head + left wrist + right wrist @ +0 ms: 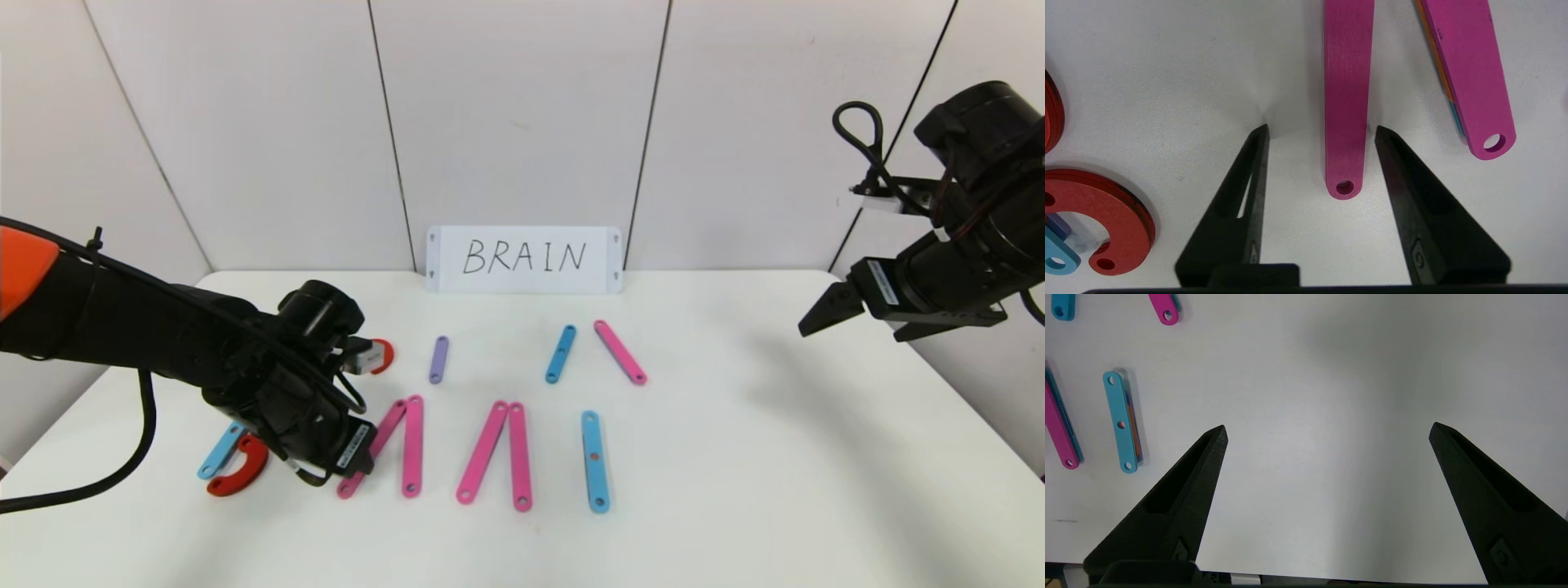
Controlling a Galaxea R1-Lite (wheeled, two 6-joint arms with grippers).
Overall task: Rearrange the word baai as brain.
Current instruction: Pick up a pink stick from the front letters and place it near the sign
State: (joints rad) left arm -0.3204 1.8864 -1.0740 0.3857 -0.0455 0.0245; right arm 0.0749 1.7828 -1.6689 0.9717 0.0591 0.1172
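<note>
White table (735,457): five pink strips, three blue, one purple; left gripper (1322,130) jaws straddling pink strip (1346,102), unclosed; right gripper (1327,430) jaws wide.

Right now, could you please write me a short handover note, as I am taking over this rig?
Left gripper: low on the table, jaws straddling the lower end of a flat pink strip of the first A, neither touching its edges.
Right gripper: jaws open, empty, raised over bare table on the right.
Pieces: red C-shaped curves and a light-blue strip at left; pink pairs mid-row; a light-blue strip I; spare purple, blue and pink strips behind.
Done: nothing clearly. Left: build R and N.
</note>
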